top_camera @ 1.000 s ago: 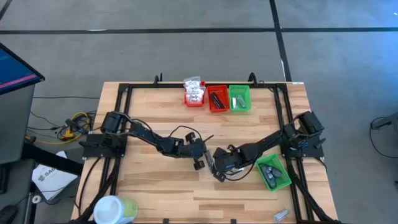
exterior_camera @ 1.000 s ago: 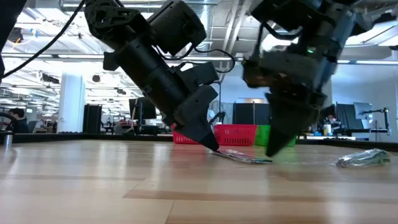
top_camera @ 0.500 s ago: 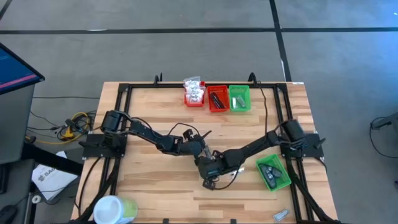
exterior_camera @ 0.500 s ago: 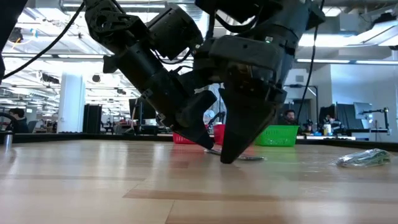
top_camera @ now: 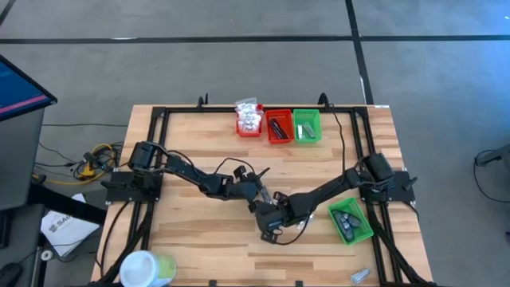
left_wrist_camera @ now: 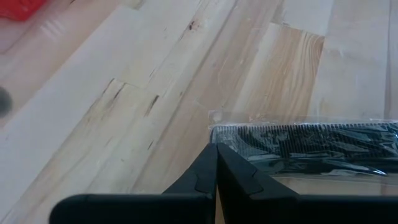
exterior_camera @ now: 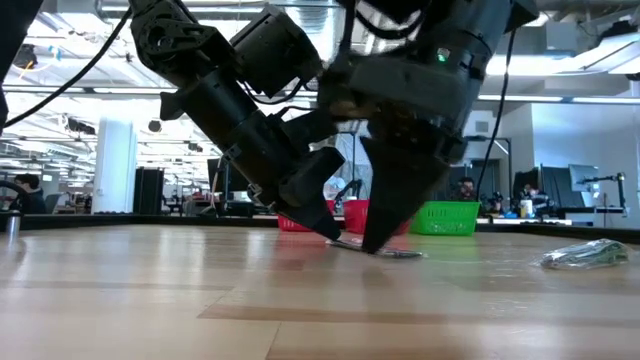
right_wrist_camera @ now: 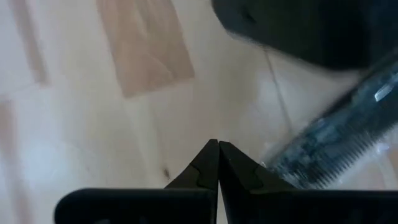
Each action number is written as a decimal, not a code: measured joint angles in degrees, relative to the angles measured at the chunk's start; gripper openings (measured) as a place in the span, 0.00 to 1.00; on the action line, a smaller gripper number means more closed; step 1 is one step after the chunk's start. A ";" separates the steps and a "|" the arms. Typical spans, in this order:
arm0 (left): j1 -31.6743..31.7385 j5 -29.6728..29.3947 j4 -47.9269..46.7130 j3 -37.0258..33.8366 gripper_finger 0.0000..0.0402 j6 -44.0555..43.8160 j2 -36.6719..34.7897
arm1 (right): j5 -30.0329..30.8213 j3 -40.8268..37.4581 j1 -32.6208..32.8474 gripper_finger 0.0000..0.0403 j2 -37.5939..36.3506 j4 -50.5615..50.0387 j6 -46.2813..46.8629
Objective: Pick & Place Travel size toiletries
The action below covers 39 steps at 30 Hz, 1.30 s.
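Item: a black comb in a clear crinkly packet (left_wrist_camera: pixel 323 146), lying flat on the wooden table (top_camera: pixel 199 231) near its middle, with both grippers meeting over it. The left gripper (left_wrist_camera: pixel 216 163) is pressing closed fingertips against the packet's edge, and the right gripper (right_wrist_camera: pixel 217 160), also closed and holding nothing, is pointing down just beside it. The wrist views are showing the comb's teeth, while the high view is showing red and green bins (top_camera: pixel 279 126) at the far edge and another green bin (top_camera: pixel 351 222) on the right.

Comb (left_wrist_camera: pixel 323 144): black, fine-toothed, sealed in a clear crinkly sleeve; lies flat on the wood, mid-table. White packets (top_camera: pixel 249 116): heaped in the far row. Dark sticks (top_camera: pixel 278 127): beside them. Wrapped dark items (top_camera: pixel 348 221): right side. Silvery sachet (top_camera: pixel 360 276): near edge.
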 joint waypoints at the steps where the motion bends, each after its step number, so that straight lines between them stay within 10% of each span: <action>1: 0.00 0.00 0.07 -0.01 0.00 0.00 0.00 | 0.18 0.13 0.00 0.00 -0.07 0.57 0.02; 39: -10.21 1.46 -2.58 -4.01 0.00 -6.19 -5.32 | 5.58 0.27 -1.58 0.00 -0.27 -14.41 7.61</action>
